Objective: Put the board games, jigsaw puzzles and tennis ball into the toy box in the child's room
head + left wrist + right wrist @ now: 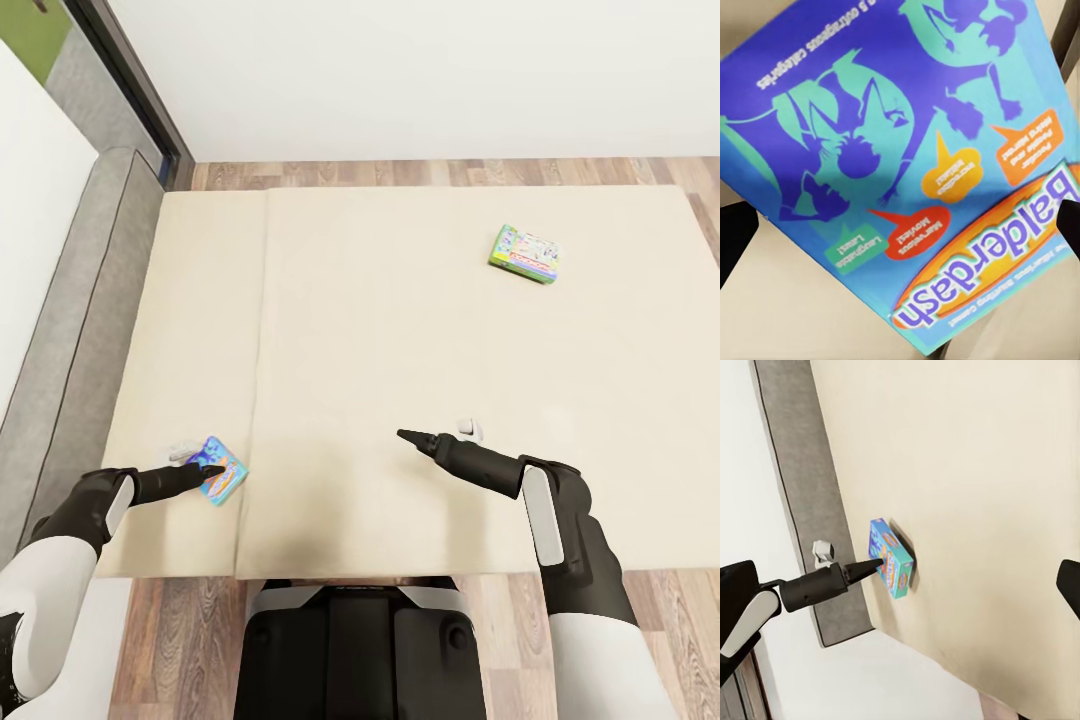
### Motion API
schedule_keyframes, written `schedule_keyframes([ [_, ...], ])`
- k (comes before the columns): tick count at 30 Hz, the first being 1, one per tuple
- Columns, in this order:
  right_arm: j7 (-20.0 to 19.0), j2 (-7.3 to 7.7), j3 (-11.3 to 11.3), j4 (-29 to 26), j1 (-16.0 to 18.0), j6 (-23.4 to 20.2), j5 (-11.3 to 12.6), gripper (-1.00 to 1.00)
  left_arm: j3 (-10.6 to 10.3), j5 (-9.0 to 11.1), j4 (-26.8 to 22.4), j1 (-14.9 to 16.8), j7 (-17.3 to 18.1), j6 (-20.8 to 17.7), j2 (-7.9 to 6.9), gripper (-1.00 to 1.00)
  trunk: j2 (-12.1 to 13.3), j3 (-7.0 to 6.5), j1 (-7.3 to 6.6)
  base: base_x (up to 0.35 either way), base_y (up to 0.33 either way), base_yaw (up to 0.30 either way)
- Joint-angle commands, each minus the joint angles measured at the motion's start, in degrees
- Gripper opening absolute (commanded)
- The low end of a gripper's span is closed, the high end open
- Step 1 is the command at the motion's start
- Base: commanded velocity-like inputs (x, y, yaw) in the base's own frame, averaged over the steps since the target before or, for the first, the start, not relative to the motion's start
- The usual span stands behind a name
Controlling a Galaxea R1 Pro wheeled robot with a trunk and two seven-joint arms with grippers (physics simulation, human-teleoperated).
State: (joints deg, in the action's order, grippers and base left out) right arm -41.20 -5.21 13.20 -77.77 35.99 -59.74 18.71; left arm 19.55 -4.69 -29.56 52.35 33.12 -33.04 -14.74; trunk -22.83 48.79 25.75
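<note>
Balderdash is the title on the blue board game (222, 471) at lower left of the head view, near the bed's (400, 330) front edge, and my left gripper (205, 468) is right at it. From the right wrist view the box (892, 557) can be seen lying flat, with the dark left fingers (866, 566) meeting it at the side. In the left wrist view the printed lid (907, 150) sits very close to the camera, with a dark fingertip at each side of the frame, so I judge the jaws spread wide on either side of the box, though I cannot tell whether they are actually pinching it. The right gripper (412, 437) hovers over bare mattress at centre frame, holding nothing; whether its jaws are apart or together I cannot tell from here. The second game, the pale green-edged board game (525, 254), lies flat toward the upper right of the bed, well apart from both arms. I expect the blue box to be light, stiff cardboard with a glossy, slippery skin, and the soft mattress gives little to push against. I would take it across its thin dimension near the middle of a long edge, squeezing gently so the lid does not buckle or slide off.
</note>
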Motion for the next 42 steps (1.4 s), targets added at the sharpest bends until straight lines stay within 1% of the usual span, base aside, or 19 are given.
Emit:
schedule_keyframes([
  [1, -0.5, -0.06, 0.2, 0.0, 0.0, -0.3, -0.4, 1.00, 0.4, -0.5, -0.1, 0.0, 0.5, -0.4, 0.05, 1.00, -0.1, 0.06, 0.03, 0.000, -0.021, 0.000],
  [34, -0.5, -0.06, 0.2, 0.0, 0.0, -0.3, -0.4, 1.00, 0.1, -0.5, -0.2, 0.0, 0.5, -0.3, 0.39, 1.00, -0.1, 0.06, 0.03, 0.000, -0.002, 0.000],
  [42, -0.5, -0.06, 0.1, 0.0, 0.0, -0.3, -0.4, 1.00, 0.0, -0.6, -1.3, 0.0, 0.5, -0.4, 0.52, 1.00, -0.1, 0.06, 0.03, 0.000, 0.000, 0.000],
])
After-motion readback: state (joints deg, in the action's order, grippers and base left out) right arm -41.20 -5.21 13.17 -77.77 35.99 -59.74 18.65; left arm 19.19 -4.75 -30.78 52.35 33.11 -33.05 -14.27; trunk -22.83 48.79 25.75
